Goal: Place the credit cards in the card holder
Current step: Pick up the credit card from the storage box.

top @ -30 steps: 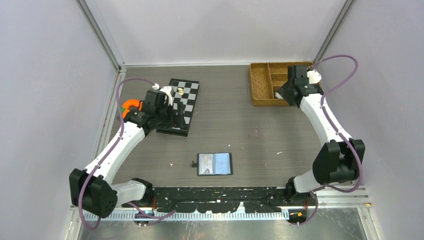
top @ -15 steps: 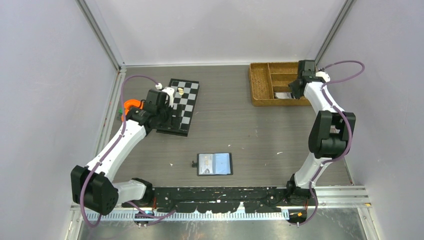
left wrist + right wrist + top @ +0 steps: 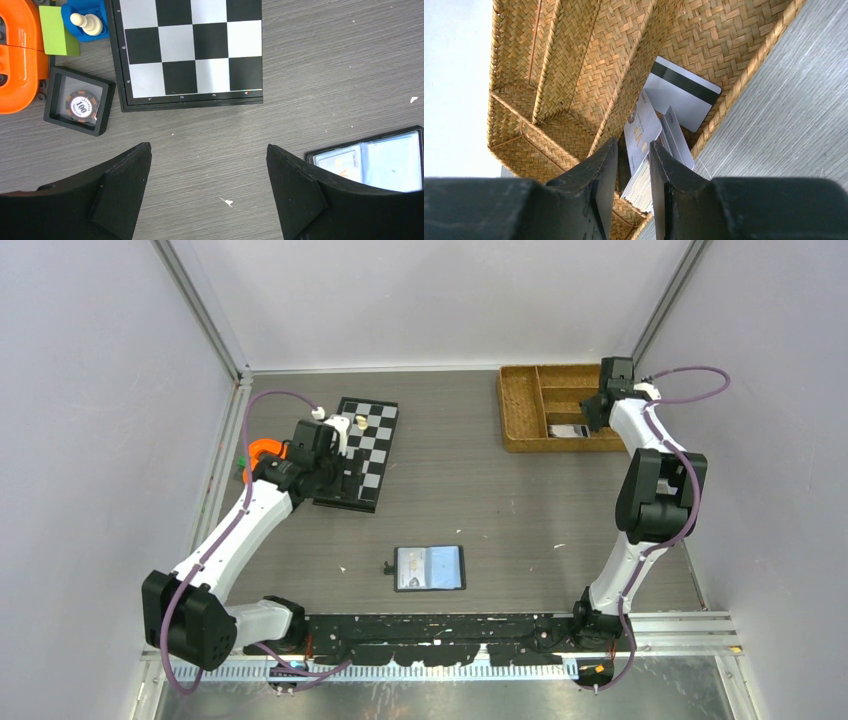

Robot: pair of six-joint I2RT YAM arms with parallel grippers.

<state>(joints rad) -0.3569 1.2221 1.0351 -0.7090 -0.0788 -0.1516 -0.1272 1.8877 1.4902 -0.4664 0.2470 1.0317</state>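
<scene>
The card holder (image 3: pixel 430 567) lies open and flat on the table near the front, showing bluish inner pockets; its corner (image 3: pixel 380 160) shows in the left wrist view. Whitish credit cards (image 3: pixel 568 430) sit in the front right compartment of the woven tray (image 3: pixel 520 410). One card with a black stripe (image 3: pixel 681 92) lies flat, and a stack (image 3: pixel 641 130) stands on edge. My right gripper (image 3: pixel 633 142) reaches into that compartment, jaws narrow around the stack, with a dark gap left on one side. My left gripper (image 3: pixel 207 147) hangs wide open over bare table by the chessboard, holding nothing.
A chessboard (image 3: pixel 365 445) lies at the left under the left arm. Beside it are an orange toy (image 3: pixel 17 55), a green block (image 3: pixel 56 30), a white pawn on a blue piece (image 3: pixel 87 22) and a cased poker chip (image 3: pixel 80 106). Walls enclose the table.
The right arm has swung to the tray's right side with its elbow raised, and its jaws have narrowed around the cards. The left arm has barely moved.
</scene>
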